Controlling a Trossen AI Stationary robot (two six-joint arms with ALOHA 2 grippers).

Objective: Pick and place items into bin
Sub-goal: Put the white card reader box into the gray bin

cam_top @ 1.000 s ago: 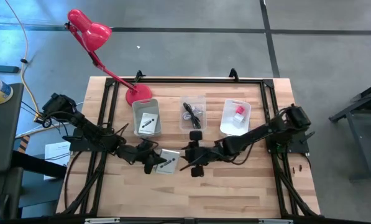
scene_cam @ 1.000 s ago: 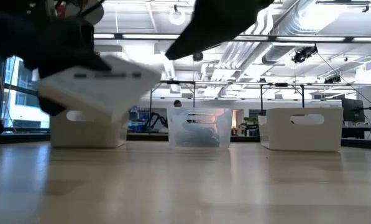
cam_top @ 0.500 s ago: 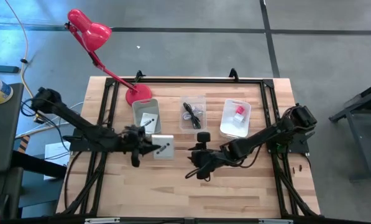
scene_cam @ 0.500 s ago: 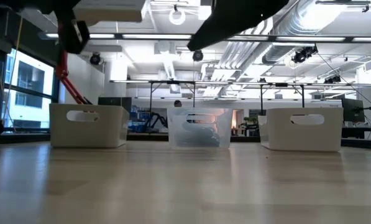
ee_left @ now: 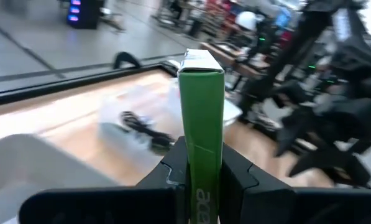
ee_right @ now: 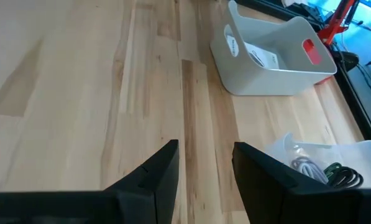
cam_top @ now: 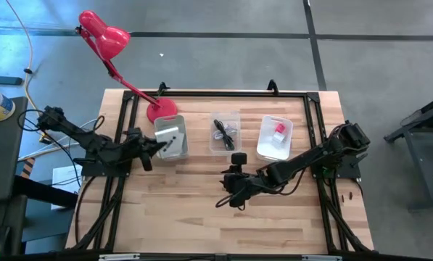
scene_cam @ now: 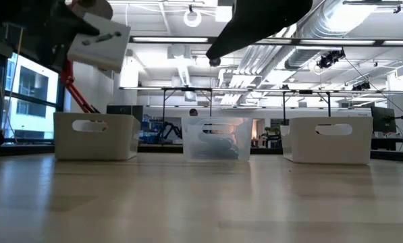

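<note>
— White-and-green box (ee_left: 201, 118): where is it now?
— Clamped in the left hand (cam_top: 152, 147), carried up from mid-desk (cam_top: 201, 217) to the left bin (cam_top: 174, 148)'s edge; release comes next. The right hand (cam_top: 229, 197) waits, parted, empty.

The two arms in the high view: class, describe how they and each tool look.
Both arms are dark, slim and jointed, with black cables looping along them. The left tool has two black, angular fingers; the right tool has two flat, dark, blade-like fingers. No markings show on either.
</note>
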